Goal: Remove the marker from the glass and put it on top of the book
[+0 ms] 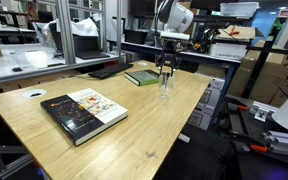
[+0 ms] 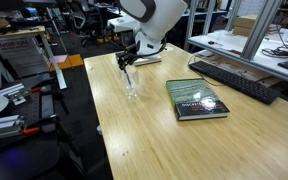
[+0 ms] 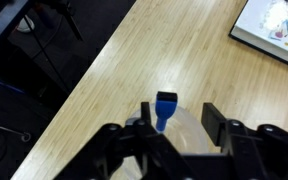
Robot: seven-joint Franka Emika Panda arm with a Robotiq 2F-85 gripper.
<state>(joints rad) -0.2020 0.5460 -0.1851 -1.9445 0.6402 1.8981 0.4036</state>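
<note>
- Opens, in an exterior view, on a pale wooden table in a cluttered lab with shelves and boxes behind; shows the black-and-white book near the front edge, well apart from the thin green book at the far side
- Places the clear glass upright on the wood just beside the green book, with the gripper directly above it and pointing down; leaves whatever stands inside too thin to make out here
- Looks, in an exterior view from another side, across the table with dark floor and benches around; finds the gripper low over the glass and the dark marker leaning up out of it towards the fingers
- Keeps the green book near the glass, a keyboard beyond it; hides most of the black-and-white book behind the arm
- Looks down, in the wrist view, on bare wood, with a corner of the black-and-white book at the upper edge; catches the blue top of the marker rising from the faint glass
- Shows the gripper spread wide, one of its fingers close beside the marker and the opposite one well clear; pinches nothing
- Reads, as a judgement, as lining up for the grasp, with the marker not yet out of the glass
- Calls next, most likely, for centring the marker between the fingers, closing gently on its top, lifting straight up without tipping the glass, then carrying across to the green book and laying it flat
</note>
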